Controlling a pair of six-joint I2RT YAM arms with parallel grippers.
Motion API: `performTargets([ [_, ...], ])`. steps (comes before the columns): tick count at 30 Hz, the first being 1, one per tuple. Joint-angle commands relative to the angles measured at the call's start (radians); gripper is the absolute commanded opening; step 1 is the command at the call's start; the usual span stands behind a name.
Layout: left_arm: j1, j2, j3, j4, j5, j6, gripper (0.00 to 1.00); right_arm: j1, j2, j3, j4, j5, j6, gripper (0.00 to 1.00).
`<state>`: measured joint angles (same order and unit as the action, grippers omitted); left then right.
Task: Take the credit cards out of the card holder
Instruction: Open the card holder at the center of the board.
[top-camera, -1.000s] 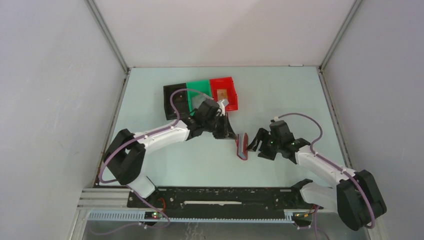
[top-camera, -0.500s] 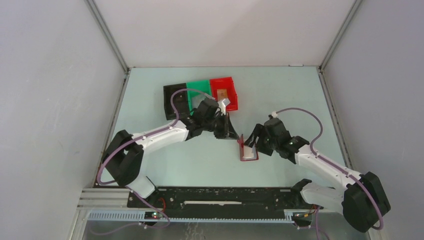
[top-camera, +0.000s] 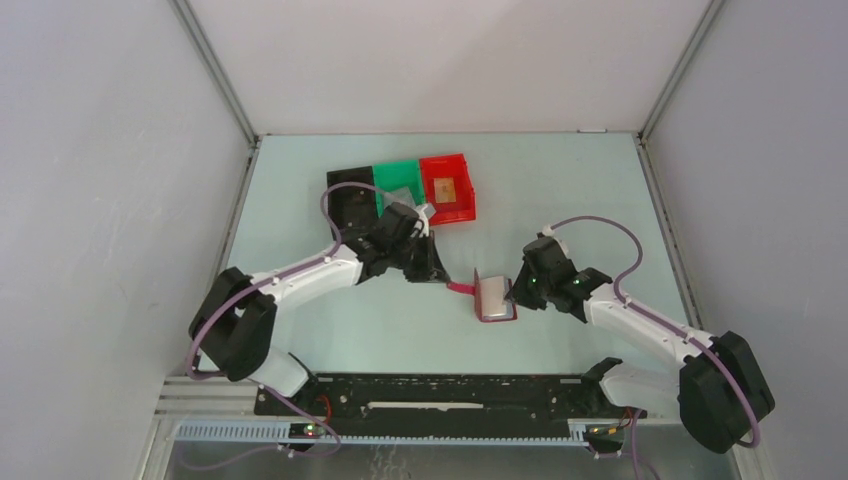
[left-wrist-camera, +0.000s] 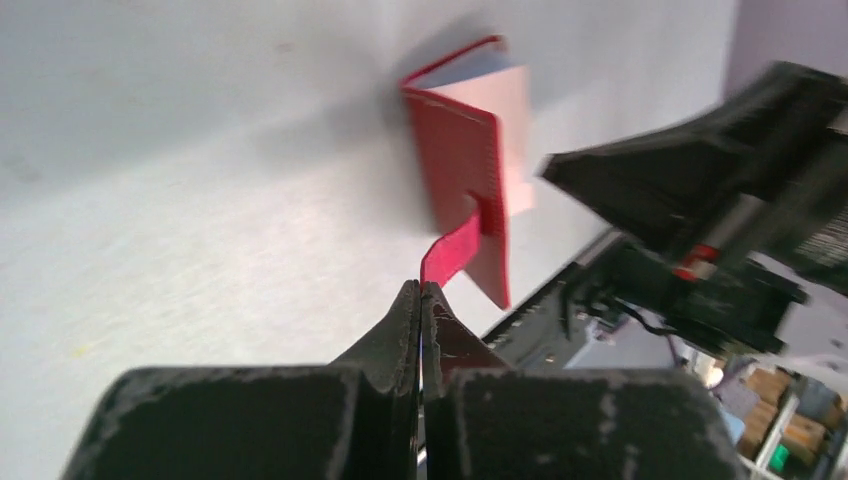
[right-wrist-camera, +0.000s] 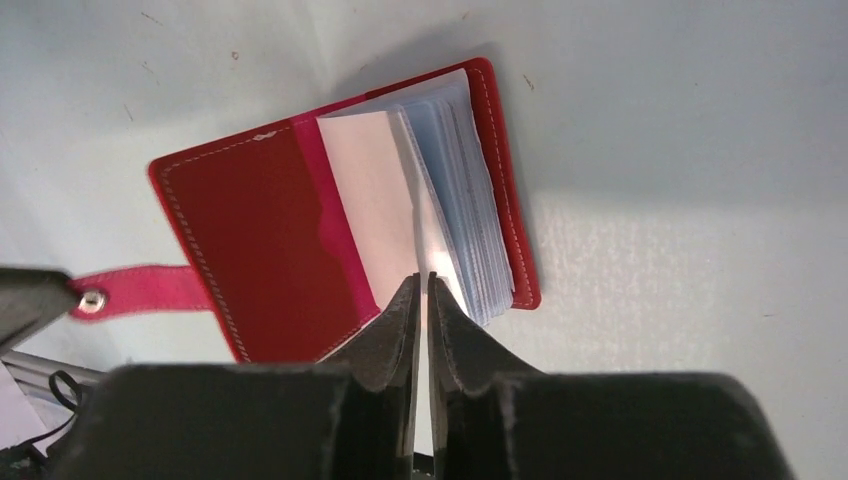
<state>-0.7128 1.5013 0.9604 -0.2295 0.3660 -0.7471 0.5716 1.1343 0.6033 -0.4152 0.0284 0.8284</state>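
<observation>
- A dark-red card holder (top-camera: 493, 298) lies open on the pale green table (top-camera: 560, 200), near the middle and between the two arms.
- The left gripper (left-wrist-camera: 420, 290) has its fingers pressed together on the end of the holder's strap tab (left-wrist-camera: 452, 255). The strap runs taut from the fingertips to the cover.
- In the left wrist view the cover stands on edge, with a pale sheet and a hint of blue showing behind it.
- The right gripper (right-wrist-camera: 420, 285) is at the holder's open side. Its fingers are drawn to a thin slit, pinching the lower edge of a pale leaf (right-wrist-camera: 365, 190) inside the holder.
- In the right wrist view the red inner cover (right-wrist-camera: 255, 235) lies to the left of that leaf.
- A stack of clear, bluish sleeves (right-wrist-camera: 465, 190) fans out to the leaf's right, against the stitched far cover. No separate cards can be made out among the sleeves.
- The strap's metal snap (right-wrist-camera: 95, 298) sits at the left edge of that view, touching the dark tip of the other arm's finger.
- Three small bins stand in a row towards the far side of the table: a black bin (top-camera: 345, 205), a green bin (top-camera: 398, 170) and a red bin (top-camera: 460, 205).
- A tan card (top-camera: 447, 188) lies flat in the red bin.
- Something grey lies in the green bin, too small to identify.
</observation>
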Motion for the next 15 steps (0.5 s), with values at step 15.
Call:
performTargets([
  [15,0.06,0.145,-0.012,-0.153,-0.209,0.144,0.2,-0.009,0.074,0.024,0.038,-0.033,-0.03,0.13],
])
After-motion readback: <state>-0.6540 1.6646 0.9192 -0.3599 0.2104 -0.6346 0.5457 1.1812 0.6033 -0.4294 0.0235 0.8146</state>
